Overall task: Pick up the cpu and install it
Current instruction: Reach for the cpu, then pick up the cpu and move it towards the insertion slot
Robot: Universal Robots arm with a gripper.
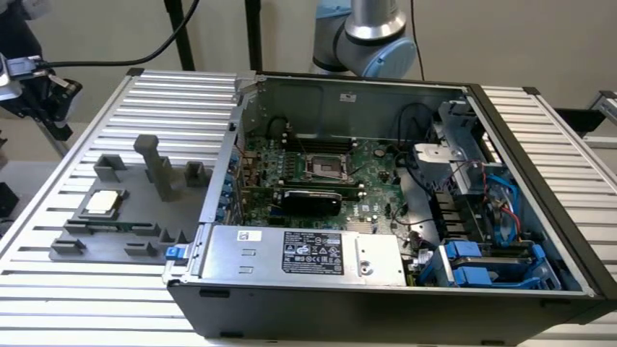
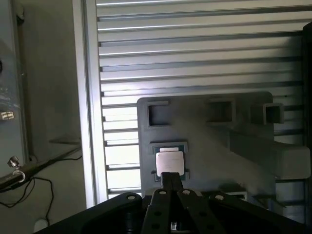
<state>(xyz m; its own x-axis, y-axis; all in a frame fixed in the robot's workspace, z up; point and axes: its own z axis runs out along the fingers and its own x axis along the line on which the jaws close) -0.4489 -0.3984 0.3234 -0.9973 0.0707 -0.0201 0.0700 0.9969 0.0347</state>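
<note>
The cpu [image 1: 104,203] is a small silver square lying flat in a recess of the grey holder [image 1: 144,220] on the ribbed table, at the exterior view's left. In the wrist view the cpu [image 2: 169,162] sits in the same grey holder [image 2: 209,146], just beyond my gripper [image 2: 169,176]. Its black fingers are pressed together, shut, with nothing between them, and they hover above the chip without touching it. The silver motherboard socket [image 1: 325,167] lies open inside the computer case [image 1: 386,307]. My arm [image 1: 371,32] rises behind the case.
A silver labelled power-supply box [image 1: 308,251] fills the case's near side, with cables and blue drive bays [image 1: 487,264] at the exterior view's right. Upright grey posts [image 1: 159,166] stand on the holder near the chip. A black cable [image 1: 115,61] hangs at the back left.
</note>
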